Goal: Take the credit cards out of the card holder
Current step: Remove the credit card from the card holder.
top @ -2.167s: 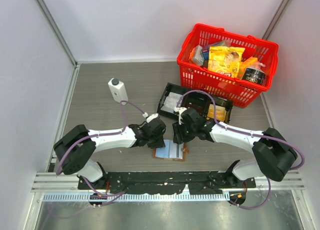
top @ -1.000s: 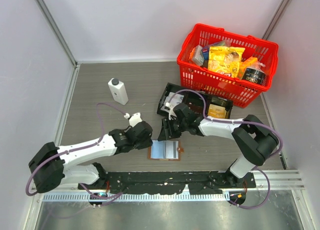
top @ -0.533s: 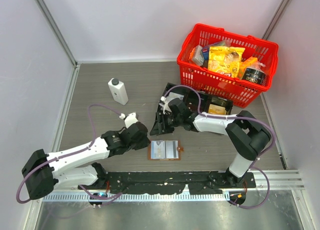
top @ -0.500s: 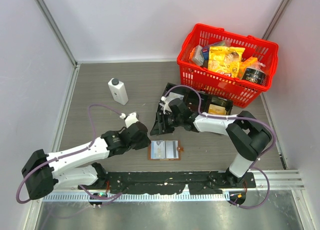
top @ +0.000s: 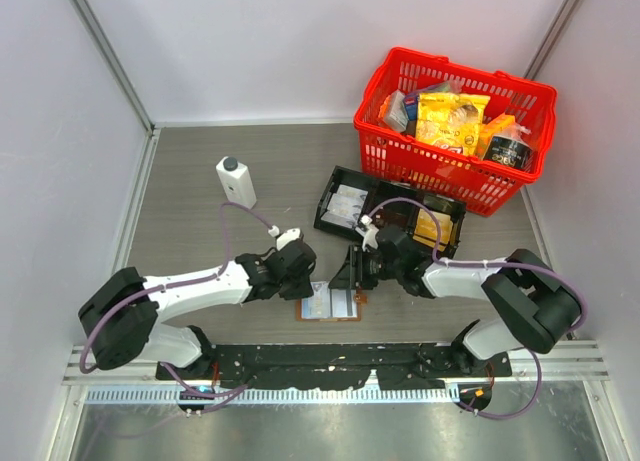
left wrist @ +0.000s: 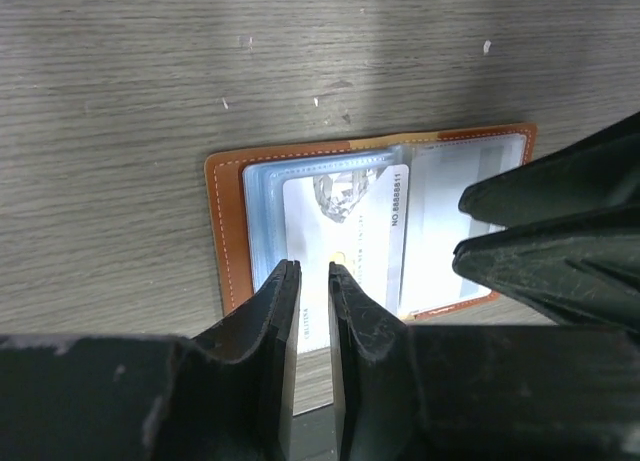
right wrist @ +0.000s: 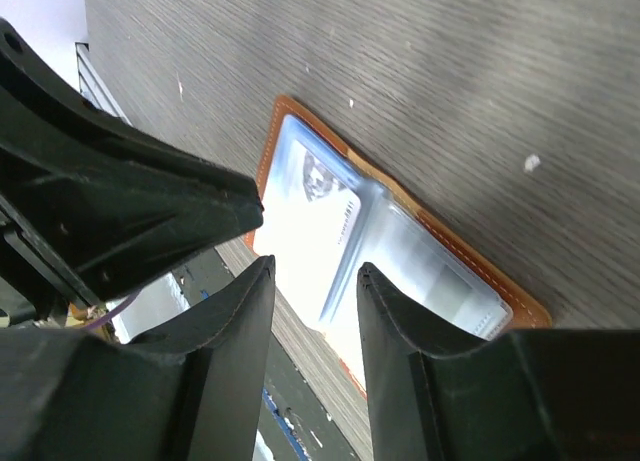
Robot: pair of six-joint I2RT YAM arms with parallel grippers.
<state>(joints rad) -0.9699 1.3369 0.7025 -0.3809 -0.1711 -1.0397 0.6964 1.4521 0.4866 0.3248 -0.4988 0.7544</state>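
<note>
**A:** Claw states first?

**B:** Your left claw [left wrist: 310,271] is closed down to a thin slit. Its tips are over the near edge of the credit card [left wrist: 360,231], and I see nothing gripped. Your right claw [right wrist: 313,271] is partly open and empty, over the other half of the card holder [left wrist: 222,231].

**A:** Any writing?

**B:** Along the card's edge there is "NO." and a run of 8s. The last digits are unclear.

**A:** Where's the holder?

**B:** It lies open and flat on the bench [top: 200,231], near the front edge. The card is in its left clear pocket.

**A:** Surroundings and obstructions?

**B:** The black tray [top: 325,206] is just behind the holder. Beyond that is the red basket [top: 455,176] with a gold packet [top: 452,116] in it, and a white bottle [top: 236,183] stands well to the left. In the left wrist view your right claw covers part of the right pocket.

**A:** Arm pose?

**B:** Both arms reach low and inward, with the claws angled toward each other.
</note>
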